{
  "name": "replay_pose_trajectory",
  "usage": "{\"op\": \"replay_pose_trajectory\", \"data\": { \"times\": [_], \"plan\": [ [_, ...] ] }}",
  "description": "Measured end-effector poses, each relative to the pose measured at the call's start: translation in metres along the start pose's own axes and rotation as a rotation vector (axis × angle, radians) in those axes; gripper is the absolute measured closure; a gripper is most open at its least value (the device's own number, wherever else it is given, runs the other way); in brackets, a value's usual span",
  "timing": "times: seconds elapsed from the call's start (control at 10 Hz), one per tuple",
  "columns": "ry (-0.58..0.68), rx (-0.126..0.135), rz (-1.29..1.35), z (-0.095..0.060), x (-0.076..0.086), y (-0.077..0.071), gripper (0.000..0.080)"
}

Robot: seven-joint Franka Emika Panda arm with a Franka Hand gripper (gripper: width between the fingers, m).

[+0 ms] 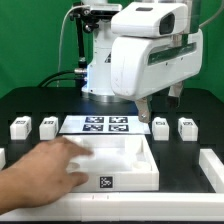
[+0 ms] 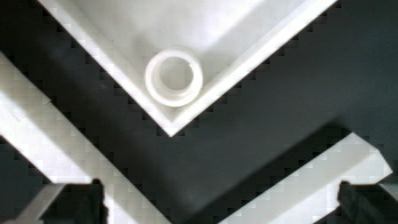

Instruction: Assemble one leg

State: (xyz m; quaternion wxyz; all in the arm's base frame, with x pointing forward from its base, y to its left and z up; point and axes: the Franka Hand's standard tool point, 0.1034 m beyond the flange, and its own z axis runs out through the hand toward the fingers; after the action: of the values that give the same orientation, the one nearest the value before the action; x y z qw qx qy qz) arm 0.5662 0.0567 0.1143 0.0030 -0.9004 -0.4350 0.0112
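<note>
Legs [image 1: 160, 126] are left untouched in a row just behind the panel [image 1: 130, 158]; the gripper [image 2: 217, 200] is held spread and empty over the table just outside the panel's corner, probably for aiming; the panel is seemingly steadied by a hand [image 1: 45, 170].

A blurred hand [image 1: 45, 172], cut off by the picture's edge, hides the corner of the panel [image 1: 125, 160] on the exterior view's left. The arm [image 1: 140, 55] hides the middle of the far edge of the worktop [image 1: 30, 100]. Tags on each leg [image 1: 47, 125] are too small to read. In the wrist view, picture edges crop the panel [image 2: 178, 30] and the gripper's [image 2: 217, 195] fingers [image 2: 68, 205].
</note>
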Motion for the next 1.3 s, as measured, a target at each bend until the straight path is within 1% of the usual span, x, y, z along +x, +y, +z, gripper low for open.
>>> {"op": "replay_pose_trajectory", "data": {
  "times": [1.1,1.2,1.3],
  "plan": [
    [-0.001,0.002,0.0,0.001,0.0,0.0,0.015],
    [0.001,0.006,-0.051,0.003,-0.007,0.001,0.015],
    [-0.001,0.021,-0.078,0.006,-0.029,-0.001,0.015]
  ]
}}
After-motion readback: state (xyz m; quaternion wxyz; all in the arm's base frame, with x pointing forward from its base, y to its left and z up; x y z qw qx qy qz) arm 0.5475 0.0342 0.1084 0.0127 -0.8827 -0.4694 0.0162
